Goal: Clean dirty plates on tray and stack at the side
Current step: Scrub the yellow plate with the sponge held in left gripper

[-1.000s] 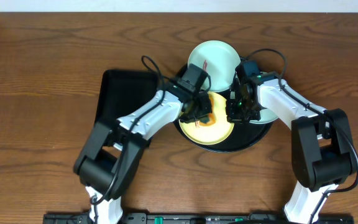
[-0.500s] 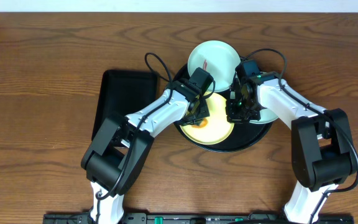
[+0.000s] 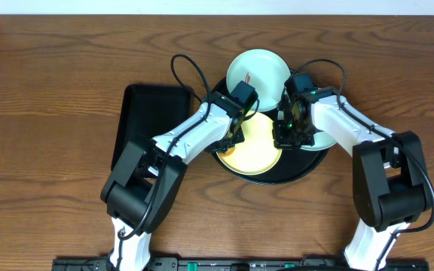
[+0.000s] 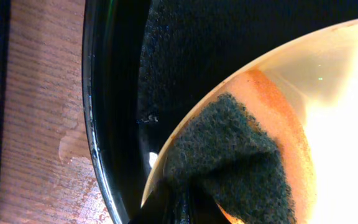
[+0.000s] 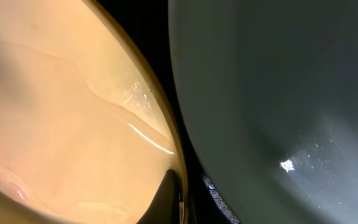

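The pale yellow plate (image 3: pixel 256 149) lies on the round black tray (image 3: pixel 307 167). My left gripper (image 3: pixel 234 134) is shut on a dark green scouring sponge (image 4: pixel 229 149) and presses it on the plate's left edge, where the sponge's orange side (image 4: pixel 278 106) shows. My right gripper (image 3: pixel 286 134) is shut on the yellow plate's right rim (image 5: pixel 166 149). One mint plate (image 3: pixel 258 69) with a red smear sits at the tray's back. Another mint plate (image 3: pixel 321 138) lies to the right, partly under my right arm; it also shows in the right wrist view (image 5: pixel 278 81).
A rectangular black tray (image 3: pixel 153 120) lies on the wooden table left of the round tray. The round tray's rim (image 4: pixel 95 124) and wet wood beside it show in the left wrist view.
My left gripper slid the sponge from the middle of the yellow plate to its left edge. The sponge's orange side still shows. The right gripper has not moved.
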Available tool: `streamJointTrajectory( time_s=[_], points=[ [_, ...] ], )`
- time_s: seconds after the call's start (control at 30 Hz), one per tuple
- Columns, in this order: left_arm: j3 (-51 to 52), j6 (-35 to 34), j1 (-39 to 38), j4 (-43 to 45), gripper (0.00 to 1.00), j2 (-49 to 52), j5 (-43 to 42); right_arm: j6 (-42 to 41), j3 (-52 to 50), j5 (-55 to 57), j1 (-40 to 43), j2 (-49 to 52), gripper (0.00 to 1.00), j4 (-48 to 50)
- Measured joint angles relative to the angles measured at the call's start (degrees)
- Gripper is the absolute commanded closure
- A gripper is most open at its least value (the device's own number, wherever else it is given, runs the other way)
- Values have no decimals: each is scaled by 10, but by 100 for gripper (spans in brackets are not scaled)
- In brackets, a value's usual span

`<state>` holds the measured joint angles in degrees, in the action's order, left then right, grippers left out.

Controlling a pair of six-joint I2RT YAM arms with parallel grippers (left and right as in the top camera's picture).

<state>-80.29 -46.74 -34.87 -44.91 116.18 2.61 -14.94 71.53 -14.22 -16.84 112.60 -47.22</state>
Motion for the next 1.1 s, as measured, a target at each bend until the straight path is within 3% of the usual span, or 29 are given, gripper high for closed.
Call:
streamJointTrajectory(
  time_s=[0.77, 1.1],
  points=[
    [-11, -6, 12, 106, 93, 29, -141, -2, 1, 2, 0, 0, 99, 0],
    [-35, 3, 7, 37, 92, 35, -75, -2, 1, 1, 0, 0, 99, 0]
  ],
)
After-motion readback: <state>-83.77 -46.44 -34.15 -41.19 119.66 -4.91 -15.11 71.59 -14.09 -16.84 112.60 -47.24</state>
